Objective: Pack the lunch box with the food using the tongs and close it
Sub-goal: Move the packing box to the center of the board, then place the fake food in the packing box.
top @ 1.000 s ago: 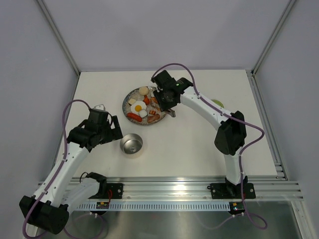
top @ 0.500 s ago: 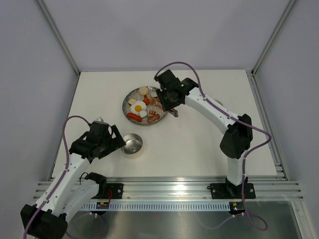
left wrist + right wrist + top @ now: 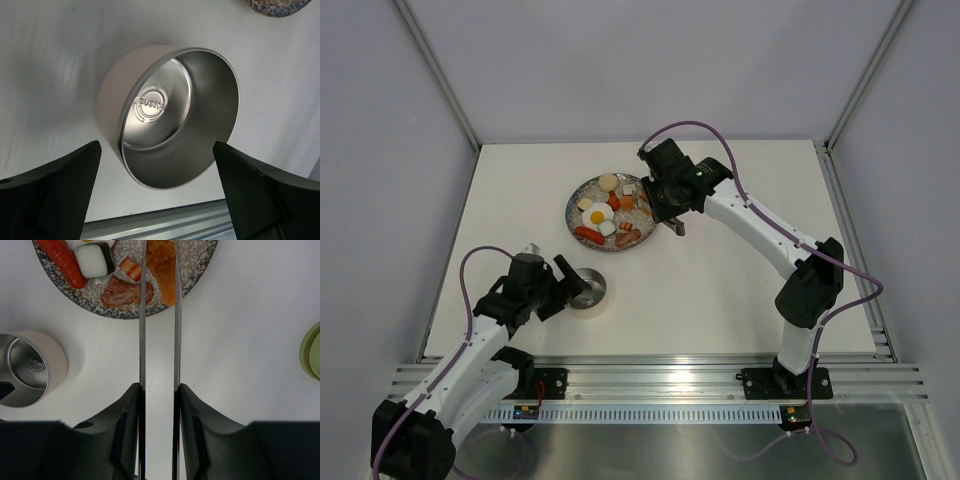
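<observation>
Overhead, the right gripper [image 3: 667,213] sits above the right rim of the plate [image 3: 571,212], and the lunch box [image 3: 587,290] stands open, just nearside of the plate, with the left gripper [image 3: 560,288] beside it. Left wrist: fingers spread wide either side of the box, not touching, so steady it before you load. Right wrist: jaws pinch the tongs [image 3: 142,340], their tips flanking an orange-brown piece [image 3: 162,265] at the plate's near rim; squeeze evenly and lift straight. The lid [image 3: 312,352] lies well right of the plate.
</observation>
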Controlling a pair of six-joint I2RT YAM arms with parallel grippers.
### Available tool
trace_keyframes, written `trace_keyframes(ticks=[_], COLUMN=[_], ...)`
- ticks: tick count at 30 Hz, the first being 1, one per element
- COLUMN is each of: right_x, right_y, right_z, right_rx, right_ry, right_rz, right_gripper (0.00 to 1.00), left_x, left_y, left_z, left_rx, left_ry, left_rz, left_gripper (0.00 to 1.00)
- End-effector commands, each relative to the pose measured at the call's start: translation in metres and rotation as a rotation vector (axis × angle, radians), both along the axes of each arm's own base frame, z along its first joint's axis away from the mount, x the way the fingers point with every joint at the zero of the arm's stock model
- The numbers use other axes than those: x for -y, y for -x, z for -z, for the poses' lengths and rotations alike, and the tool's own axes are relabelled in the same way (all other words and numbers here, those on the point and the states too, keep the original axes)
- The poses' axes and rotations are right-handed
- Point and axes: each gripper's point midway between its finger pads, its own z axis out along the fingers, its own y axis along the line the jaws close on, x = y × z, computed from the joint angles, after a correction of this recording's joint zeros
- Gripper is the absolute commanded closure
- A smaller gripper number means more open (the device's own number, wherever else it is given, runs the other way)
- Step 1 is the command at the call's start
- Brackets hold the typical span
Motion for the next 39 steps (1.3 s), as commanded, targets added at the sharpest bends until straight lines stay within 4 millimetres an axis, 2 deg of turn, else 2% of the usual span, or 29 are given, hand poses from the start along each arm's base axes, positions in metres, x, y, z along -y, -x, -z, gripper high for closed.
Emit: trace_keyframes(ticks=[1, 9, 12, 13, 15, 16, 18, 19, 20, 22, 23, 25, 27, 30, 35, 39], right_x=[-0.001, 0.000, -0.006, -0.009, -0.013, -0.017, -0.022, -0.027, -0.030, -0.039, -0.042, -0.048, -0.055, -0.063, -0.074, -0.084], right_y=[0.001, 0.007, 0.013, 0.016, 0.021, 0.027, 0.035, 0.043, 0.047, 0.062, 0.068, 0.081, 0.098, 0.116, 0.134, 0.145], right_z=[-0.031, -0.037, -0.040, -0.040, -0.041, -0.038, -0.038, -0.036, -0.036, -0.033, -0.034, -0.028, -0.022, -0.014, 0.002, 0.007], right_rx=[0.079, 0.072, 0.060, 0.050, 0.043, 0.031, 0.023, 0.014, 0.012, -0.008, -0.012, -0.028, -0.044, -0.063, -0.093, -0.105], right_ry=[-0.060, -0.081, -0.110, -0.123, -0.137, -0.141, -0.146, -0.146, -0.149, -0.156, -0.164, -0.162, -0.155, -0.141, -0.119, -0.117], right_rz=[0.014, 0.012, -0.005, -0.015, -0.032, -0.050, -0.068, -0.089, -0.097, -0.138, -0.151, -0.182, -0.218, -0.257, -0.306, -0.336], right_gripper=[0.78, 0.78, 0.78, 0.78, 0.78, 0.78, 0.78, 0.78, 0.78, 0.78, 0.78, 0.78, 0.78, 0.78, 0.78, 0.77], left_x=[0.025, 0.045, 0.047, 0.047, 0.039, 0.037, 0.025, 0.021, 0.016, -0.001, -0.006, -0.026, -0.041, -0.053, -0.060, -0.058], left_y=[-0.028, -0.049, -0.053, -0.057, -0.055, -0.059, -0.056, -0.055, -0.060, -0.055, -0.059, -0.057, -0.058, -0.059, -0.057, -0.054], left_z=[-0.030, -0.034, -0.035, -0.043, -0.049, -0.063, -0.072, -0.082, -0.102, -0.111, -0.130, -0.137, -0.155, -0.172, -0.182, -0.177], left_rx=[0.145, 0.164, 0.161, 0.174, 0.177, 0.206, 0.213, 0.236, 0.278, 0.250, 0.283, 0.258, 0.276, 0.303, 0.322, 0.313], left_ry=[0.130, 0.193, 0.186, 0.182, 0.127, 0.118, 0.054, 0.039, 0.016, -0.027, -0.037, -0.067, -0.081, -0.102, -0.125, -0.113], left_rz=[0.039, 0.088, 0.100, 0.101, 0.099, 0.096, 0.086, 0.079, 0.069, 0.032, 0.025, -0.028, -0.063, -0.093, -0.112, -0.108], left_gripper=[0.01, 0.01, 0.01, 0.01, 0.01, 0.01, 0.01, 0.01, 0.01, 0.01, 0.01, 0.01, 0.01, 0.01, 0.01, 0.01])
